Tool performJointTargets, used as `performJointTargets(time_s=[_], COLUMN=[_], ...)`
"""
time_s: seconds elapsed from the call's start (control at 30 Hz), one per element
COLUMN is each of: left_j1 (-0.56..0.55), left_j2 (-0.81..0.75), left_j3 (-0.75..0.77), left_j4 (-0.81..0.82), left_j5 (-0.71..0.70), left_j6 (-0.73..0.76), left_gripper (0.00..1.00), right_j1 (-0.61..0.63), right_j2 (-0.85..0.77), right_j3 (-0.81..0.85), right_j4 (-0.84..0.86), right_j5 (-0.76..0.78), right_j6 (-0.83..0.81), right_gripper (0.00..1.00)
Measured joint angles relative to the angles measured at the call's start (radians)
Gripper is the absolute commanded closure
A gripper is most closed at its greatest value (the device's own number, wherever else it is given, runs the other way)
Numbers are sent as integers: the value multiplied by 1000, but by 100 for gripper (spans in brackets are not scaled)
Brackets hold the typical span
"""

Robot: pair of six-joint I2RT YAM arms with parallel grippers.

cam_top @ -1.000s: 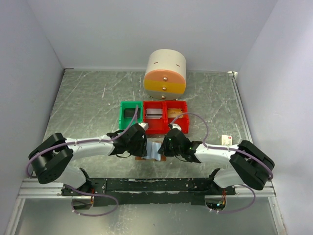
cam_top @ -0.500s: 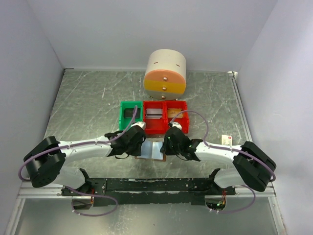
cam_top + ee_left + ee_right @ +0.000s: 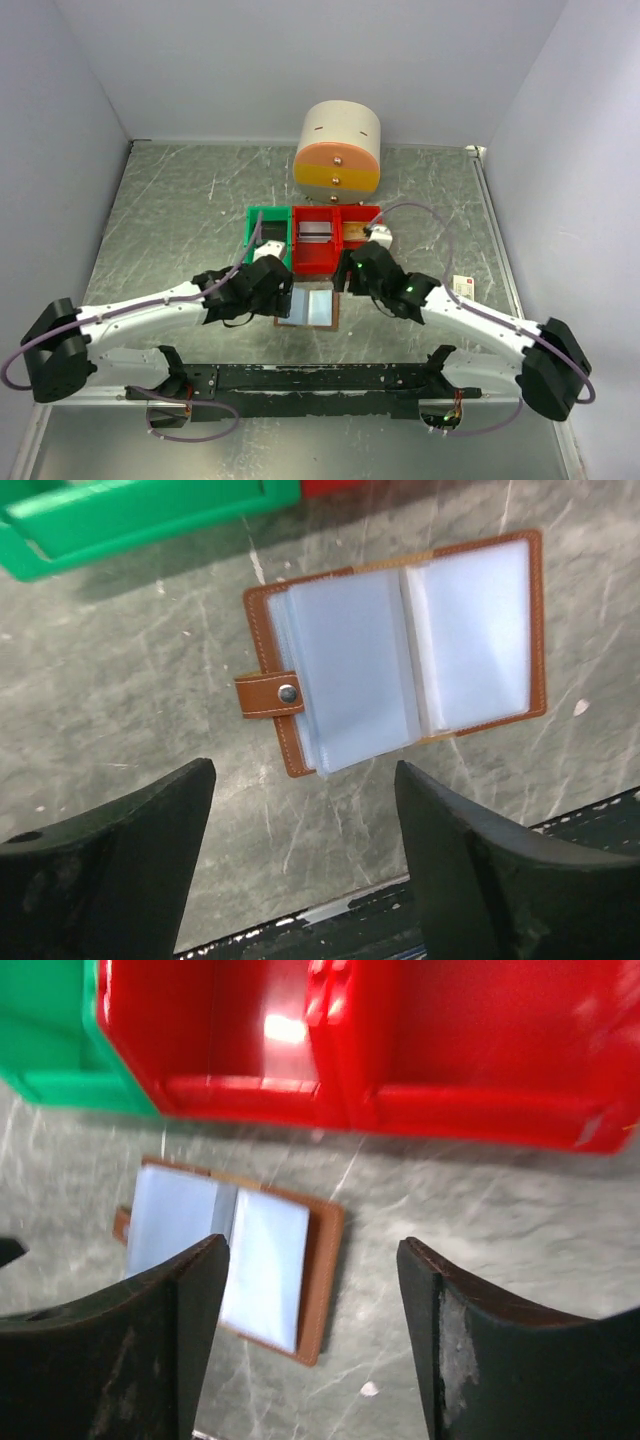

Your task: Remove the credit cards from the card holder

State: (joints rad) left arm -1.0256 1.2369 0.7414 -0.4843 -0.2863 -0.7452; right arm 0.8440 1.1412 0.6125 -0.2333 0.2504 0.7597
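Note:
The card holder [image 3: 310, 306] lies open and flat on the table, brown border up and pale blue-grey sleeves showing [image 3: 400, 650] [image 3: 240, 1255]. Its snap tab [image 3: 270, 693] points left. No gripper touches it. My left gripper [image 3: 281, 294] [image 3: 303, 770] hovers open just left of it, with nothing between its fingers. My right gripper [image 3: 349, 276] [image 3: 310, 1245] hangs open above its right edge, close to the red bins, and is also empty. A pale grey credit card [image 3: 314, 233] lies in the middle bin. I cannot tell whether any card sits in the sleeves.
A green bin [image 3: 253, 238] and two joined red bins [image 3: 337, 255] stand just behind the holder. A round cream and orange drawer unit [image 3: 338, 150] sits farther back. A small cream box [image 3: 462, 285] lies at the right. A black rail [image 3: 300, 378] runs along the near edge.
Both grippers have opened and let go of the holder, which now lies spread open on the table. The left arm drew back left; the right gripper rose toward the red bins.

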Motion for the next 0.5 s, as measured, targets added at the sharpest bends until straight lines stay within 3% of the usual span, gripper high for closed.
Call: performJointTargets(time_s=[0.1,0.27,0.33,0.5], left_j1=[0,41,123,449], left_j2=[-63,-183,-233,-319], left_j3=[39,126,146,154], left_j4=[-62,-153,-157,-158], left_j5=[-56,-161,-170,-174], left_j6=[6,66,112,214], left_gripper=[0,0,0,0], right_j1=[-49,-99,-99,-99], right_j2=[-76,-236,-299,-389], right_j3=[36,76,90,138], right_j4=[-45,-72,-72,-97], right_j5=[61,159,187,232], right_j6=[-42,-150,-194,-253], right_gripper=[20,0,0,0])
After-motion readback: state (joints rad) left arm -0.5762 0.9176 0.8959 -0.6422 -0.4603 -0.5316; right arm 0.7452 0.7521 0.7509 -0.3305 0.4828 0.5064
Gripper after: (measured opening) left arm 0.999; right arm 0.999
